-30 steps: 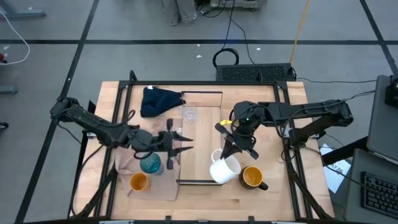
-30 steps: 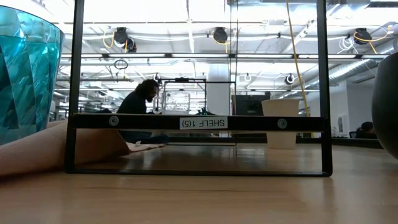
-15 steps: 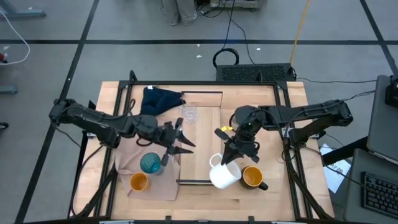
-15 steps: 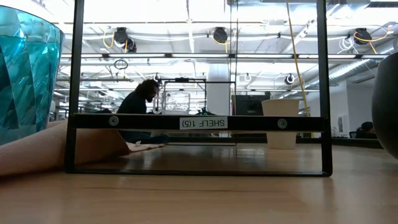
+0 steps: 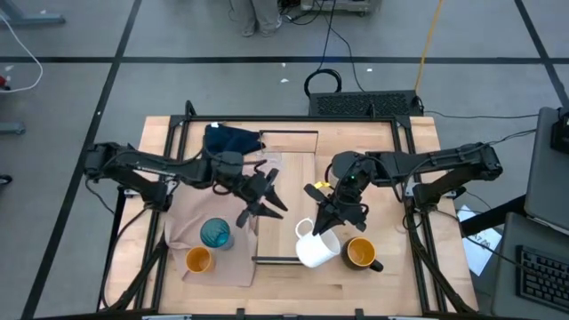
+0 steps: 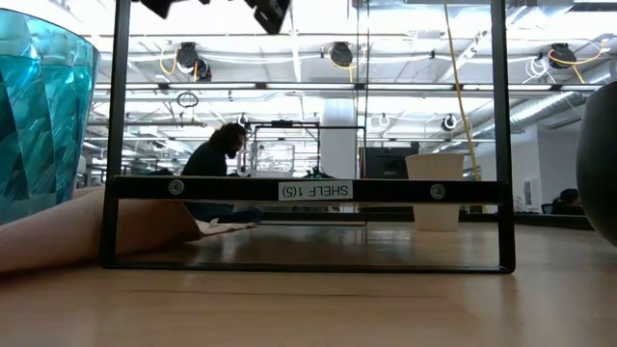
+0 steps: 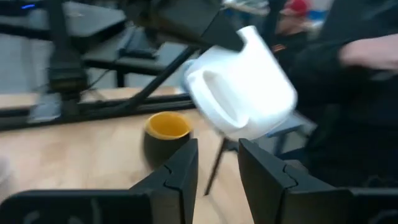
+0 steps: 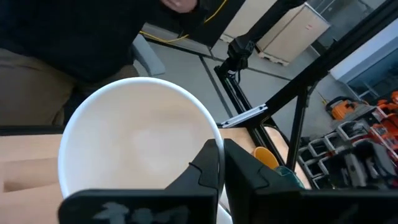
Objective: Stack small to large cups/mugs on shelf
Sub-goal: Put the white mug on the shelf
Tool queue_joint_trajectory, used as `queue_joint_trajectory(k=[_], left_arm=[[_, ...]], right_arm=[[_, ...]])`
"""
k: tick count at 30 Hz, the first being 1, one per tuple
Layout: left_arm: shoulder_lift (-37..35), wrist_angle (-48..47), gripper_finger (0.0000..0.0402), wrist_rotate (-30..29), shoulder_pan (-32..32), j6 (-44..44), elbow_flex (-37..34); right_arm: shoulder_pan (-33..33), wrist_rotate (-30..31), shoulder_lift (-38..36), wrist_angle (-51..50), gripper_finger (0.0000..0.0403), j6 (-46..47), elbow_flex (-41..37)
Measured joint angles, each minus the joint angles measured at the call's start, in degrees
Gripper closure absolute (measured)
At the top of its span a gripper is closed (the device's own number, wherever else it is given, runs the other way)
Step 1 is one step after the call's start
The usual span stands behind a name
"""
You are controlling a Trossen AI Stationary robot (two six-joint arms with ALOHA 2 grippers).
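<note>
Right gripper (image 5: 322,224) pinches white mug (image 5: 316,249) rim, tilted for carrying to shelf (image 5: 284,258); left gripper (image 5: 264,203) part-open, empty, hovering near.

Six cups: white mug (image 5: 316,248), dark-handled orange mug (image 5: 360,253), small orange cup (image 5: 198,260), teal tumbler (image 5: 215,234), clear glass (image 5: 271,162), beige-grey cup (image 6: 434,191). One shelf (image 5: 286,178). Two grippers.
</note>
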Motion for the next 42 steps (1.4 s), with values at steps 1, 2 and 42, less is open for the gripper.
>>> queue_joint_trajectory(k=[1,2,42], left_arm=[[0.7,1.8,0.0289,2.7,0.7,-0.3,0.0],[1.3,3.2,0.0289,5.1,1.5,-1.4,0.0],[11.4,21.3,0.0210,15.0,4.4,-16.4,0.6]], right_arm=[[0.0,0.0,0.0,-0.4,0.0403,-0.3,0.0],[0.0,0.0,0.0,-1.0,0.0403,-0.6,0.0],[-2.6,-0.2,4.3,1.3,0.0403,-3.1,0.0]])
